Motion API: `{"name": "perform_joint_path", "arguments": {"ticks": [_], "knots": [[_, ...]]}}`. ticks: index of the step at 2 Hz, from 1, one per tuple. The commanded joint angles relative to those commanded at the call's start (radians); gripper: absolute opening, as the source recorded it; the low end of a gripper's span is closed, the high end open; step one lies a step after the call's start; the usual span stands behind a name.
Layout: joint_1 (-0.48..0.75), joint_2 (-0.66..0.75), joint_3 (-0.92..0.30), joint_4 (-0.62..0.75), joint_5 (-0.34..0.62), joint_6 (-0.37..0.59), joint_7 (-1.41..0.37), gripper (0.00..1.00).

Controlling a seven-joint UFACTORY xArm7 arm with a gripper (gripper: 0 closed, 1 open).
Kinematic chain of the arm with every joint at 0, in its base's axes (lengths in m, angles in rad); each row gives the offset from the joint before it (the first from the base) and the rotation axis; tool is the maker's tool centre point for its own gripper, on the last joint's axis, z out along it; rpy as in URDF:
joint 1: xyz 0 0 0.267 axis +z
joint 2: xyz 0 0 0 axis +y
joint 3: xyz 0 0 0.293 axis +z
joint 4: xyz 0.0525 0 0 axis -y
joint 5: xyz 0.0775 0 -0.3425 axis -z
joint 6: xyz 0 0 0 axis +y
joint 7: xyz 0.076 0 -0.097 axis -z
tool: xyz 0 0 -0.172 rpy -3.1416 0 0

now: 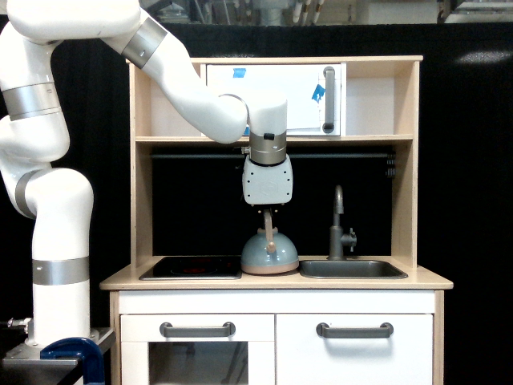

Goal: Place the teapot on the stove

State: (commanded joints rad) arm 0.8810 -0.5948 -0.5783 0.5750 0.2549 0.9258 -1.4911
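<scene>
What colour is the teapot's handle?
Tan wood, against the pale blue-grey teapot; the exterior view shows it best.

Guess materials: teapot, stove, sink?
Teapot: glossy pale blue-grey body, probably painted metal or plastic; tan handle and base rim look wooden. Stove: glossy black panel, likely plastic or acrylic, with faint red burner marks. Sink: dull grey sheen, looks like metal, possibly metallic-finish plastic.
</scene>
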Motion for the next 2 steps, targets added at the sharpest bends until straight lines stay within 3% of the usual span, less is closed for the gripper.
{"name": "perform_joint_path", "arguments": {"ticks": [1, 2], "knots": [[-0.01, -0.023, -0.08, -0.033, 0.017, 0.032, -0.087, 0.0], [-0.006, -0.072, -0.038, -0.053, -0.032, 0.088, -0.136, 0.0]]}}
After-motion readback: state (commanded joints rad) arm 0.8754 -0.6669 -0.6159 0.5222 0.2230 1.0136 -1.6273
